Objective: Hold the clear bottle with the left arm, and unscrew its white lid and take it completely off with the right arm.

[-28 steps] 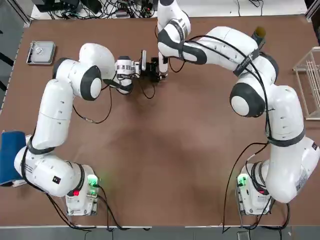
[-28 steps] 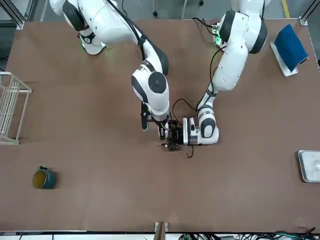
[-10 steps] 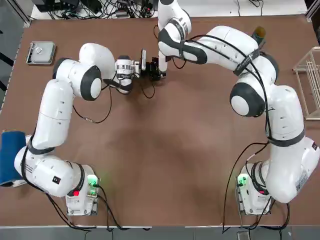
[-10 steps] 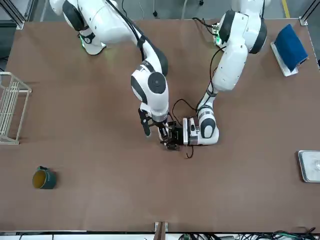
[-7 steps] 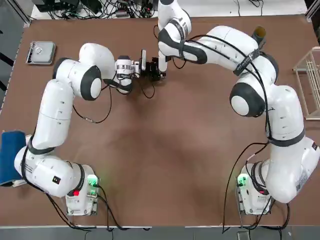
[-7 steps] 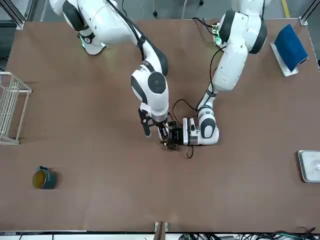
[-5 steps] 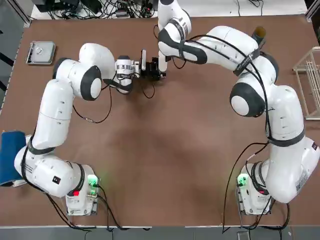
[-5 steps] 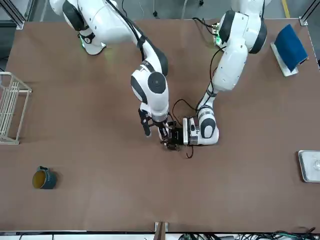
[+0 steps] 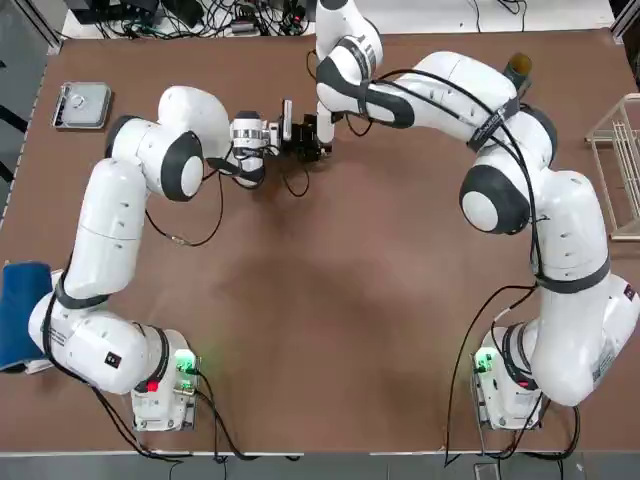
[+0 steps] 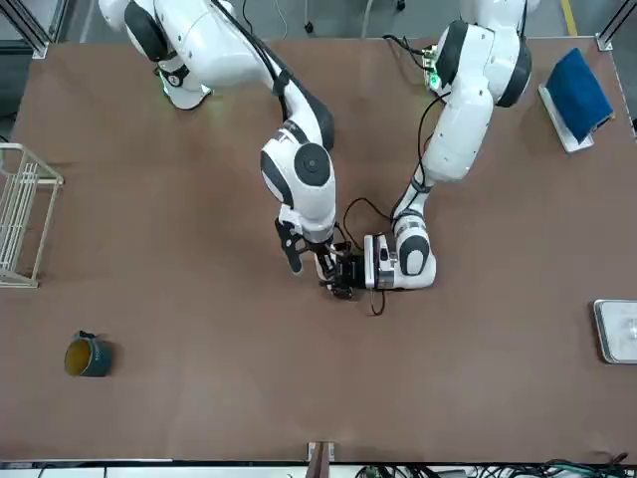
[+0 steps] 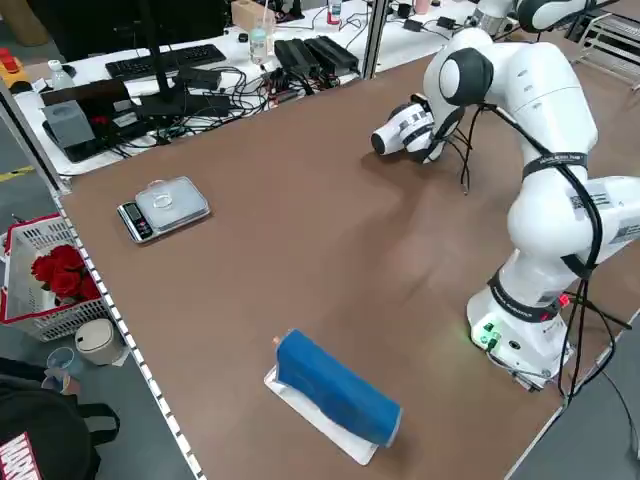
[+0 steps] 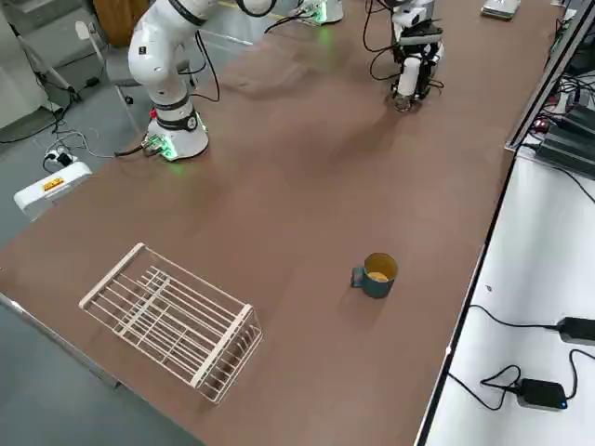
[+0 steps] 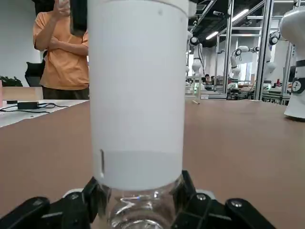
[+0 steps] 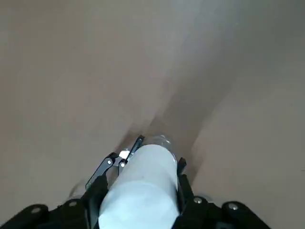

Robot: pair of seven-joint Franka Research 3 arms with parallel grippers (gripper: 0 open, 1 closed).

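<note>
- Going by the top view, we start at the far left with a blue roll point(image 9: 24, 315) on the table point(image 9: 300, 350), near the base of the left arm point(image 9: 115, 220).
- Farther from the bases on that same side, we see a flat silver box point(image 9: 82, 106).
- The left arm reaches across toward the middle of the table's far part, its gripper pointing sideways at the other arm.
- We see the left gripper point(image 13: 140, 191) pinching the bottle point(image 13: 140, 210) just under the lid, one finger on each side of the clear glass.
- The white lid point(image 13: 138, 95) sits on the bottle's mouth, the two in one line.
- The right gripper point(image 14: 145, 179) pinches that lid between its fingers, close beside the left gripper.
- From there we follow the right arm point(image 9: 575, 240), bent in a wide arc back to its base.
- Beyond the arc, a teal mug point(image 9: 518, 66) with a yellowish inside stands upright.
- At the far right we have a white rack point(image 9: 625, 165), well apart from both grippers.
</note>
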